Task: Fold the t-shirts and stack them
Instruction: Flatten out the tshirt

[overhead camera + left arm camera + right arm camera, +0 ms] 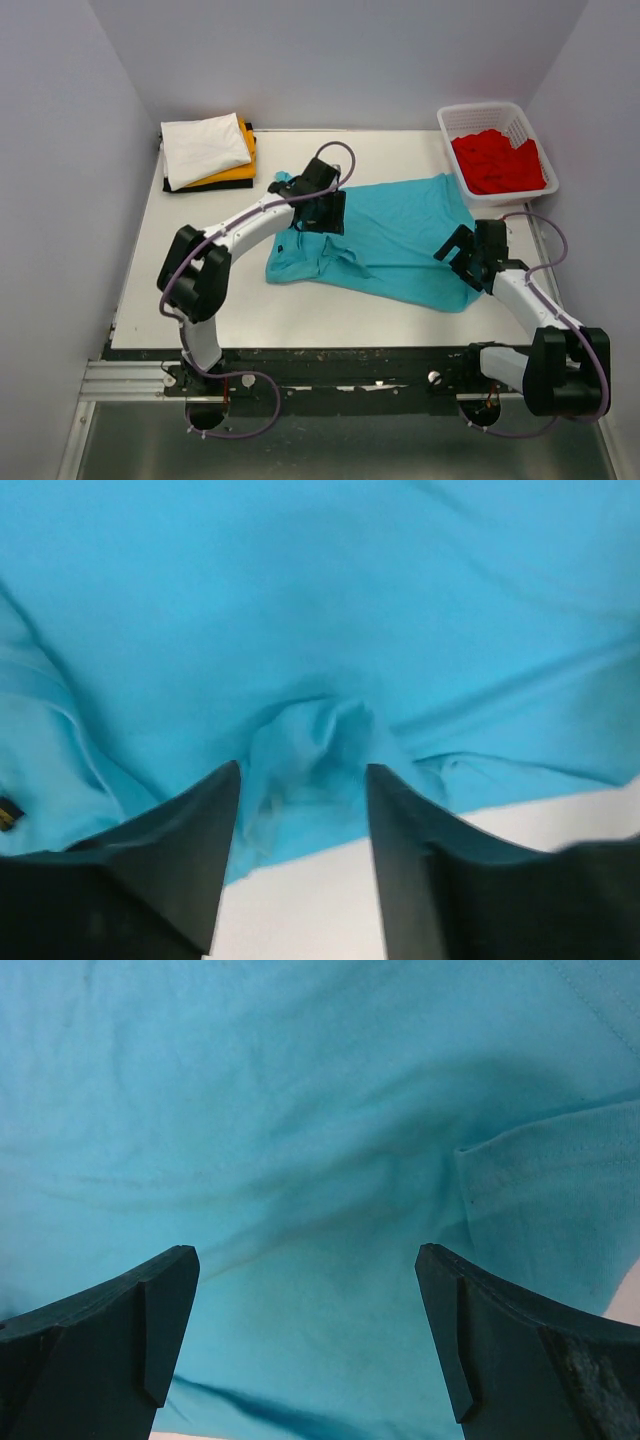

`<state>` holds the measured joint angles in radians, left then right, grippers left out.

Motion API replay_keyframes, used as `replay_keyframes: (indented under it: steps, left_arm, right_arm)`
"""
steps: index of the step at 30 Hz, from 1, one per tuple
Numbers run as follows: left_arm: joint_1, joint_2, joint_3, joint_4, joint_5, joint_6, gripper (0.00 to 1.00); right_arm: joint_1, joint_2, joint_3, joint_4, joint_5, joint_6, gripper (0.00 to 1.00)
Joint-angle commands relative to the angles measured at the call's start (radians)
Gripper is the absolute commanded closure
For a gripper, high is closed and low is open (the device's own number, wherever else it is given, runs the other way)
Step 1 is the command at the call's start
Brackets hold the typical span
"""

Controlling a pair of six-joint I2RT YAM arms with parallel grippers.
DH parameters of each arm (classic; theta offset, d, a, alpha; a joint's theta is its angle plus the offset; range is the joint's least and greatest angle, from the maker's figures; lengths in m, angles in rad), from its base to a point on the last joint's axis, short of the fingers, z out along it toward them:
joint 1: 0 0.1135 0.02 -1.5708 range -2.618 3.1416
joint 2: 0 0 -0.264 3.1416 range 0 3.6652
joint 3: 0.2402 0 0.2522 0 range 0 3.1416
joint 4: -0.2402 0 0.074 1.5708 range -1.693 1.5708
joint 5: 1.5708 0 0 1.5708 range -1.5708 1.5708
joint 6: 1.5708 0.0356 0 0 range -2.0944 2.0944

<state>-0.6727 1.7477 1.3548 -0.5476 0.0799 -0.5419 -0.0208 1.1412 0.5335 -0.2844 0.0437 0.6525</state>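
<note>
Fingers (195, 845) of the left gripper (303, 780) stand partly apart, a pucker of the teal t-shirt (400, 235) between them. The right gripper (308, 1260) gapes wide above the cloth. A small tag (8, 815) is unreadable. Both arms reach forward, wrists tipped down. The shirt lies spread just beside the basket (497, 112).

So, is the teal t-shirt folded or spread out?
Mostly spread out: the teal t-shirt lies wide and rumpled on the table, with no neat fold.
</note>
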Motion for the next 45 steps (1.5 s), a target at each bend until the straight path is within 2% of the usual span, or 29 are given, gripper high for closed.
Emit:
replay_keyframes:
  steps: [1,3,5,6,11,13,16,20,22,25,27,29,31,33,36,38,40,42,45]
  left_arm:
    - [0.106,0.146,0.186,-0.062,0.088,0.089,0.35]
    - [0.124,0.151,0.227,-0.073,0.108,0.095,0.19]
    - [0.125,0.104,0.200,-0.070,0.094,0.093,0.03]
    - [0.124,0.053,0.147,-0.045,0.106,0.086,0.01]
    - [0.116,-0.186,-0.175,0.172,0.224,-0.007,0.01]
    - [0.112,-0.215,-0.220,0.187,0.272,-0.090,0.01]
    - [0.063,-0.255,-0.311,0.316,0.282,-0.245,0.01]
    - [-0.018,-0.212,-0.349,0.435,0.163,-0.473,0.01]
    - [-0.033,-0.169,-0.329,0.477,0.108,-0.536,0.01]
    - [-0.062,-0.108,-0.252,0.433,-0.052,-0.571,0.01]
    - [-0.088,-0.052,-0.158,0.340,-0.142,-0.510,0.01]
    - [-0.091,0.006,-0.046,0.243,-0.138,-0.373,0.01]
    - [-0.097,0.042,0.014,0.232,-0.085,-0.074,0.01]
    - [-0.097,0.087,0.109,0.108,0.051,0.267,0.01]
    - [-0.082,0.082,0.111,0.022,0.103,0.517,0.01]
    - [-0.049,0.078,0.089,0.033,0.129,0.586,0.01]
    - [0.004,0.102,0.095,0.022,0.297,0.614,0.01]
    - [0.034,0.126,0.099,0.019,0.393,0.619,0.01]
    - [0.033,0.149,0.099,0.014,0.401,0.637,0.01]
  right_arm:
    - [-0.002,0.029,0.018,0.019,0.026,-0.025,0.00]
    - [-0.002,0.033,0.022,0.013,0.025,-0.030,0.00]
    - [-0.002,0.023,0.024,0.003,0.030,-0.035,0.00]
    - [-0.002,0.016,0.022,0.001,0.036,-0.035,0.00]
    - [-0.002,-0.020,0.010,0.000,0.050,-0.034,0.00]
    - [-0.002,-0.026,0.008,-0.001,0.048,-0.030,0.00]
    - [-0.002,-0.028,0.000,0.002,0.057,-0.031,0.00]
    - [-0.002,-0.026,-0.004,0.010,0.049,-0.026,0.00]
    - [-0.002,-0.027,-0.005,0.010,0.040,-0.027,0.00]
    - [-0.002,-0.035,-0.014,0.011,0.041,-0.030,0.00]
    - [-0.002,-0.037,-0.013,0.008,0.046,-0.034,0.00]
    - [-0.002,-0.038,-0.009,0.001,0.062,-0.034,0.00]
    - [-0.002,-0.038,-0.007,-0.006,0.072,-0.035,0.00]
    - [-0.002,-0.036,-0.009,0.004,0.066,-0.036,0.00]
    - [-0.002,-0.028,-0.008,0.007,0.048,-0.044,0.00]
    - [-0.002,-0.025,-0.008,0.007,0.046,-0.048,0.00]
    - [-0.002,-0.027,-0.006,0.007,0.045,-0.054,0.00]
    - [-0.002,-0.034,-0.003,0.000,0.049,-0.058,0.00]
    - [-0.002,-0.043,-0.004,-0.001,0.059,-0.054,0.00]
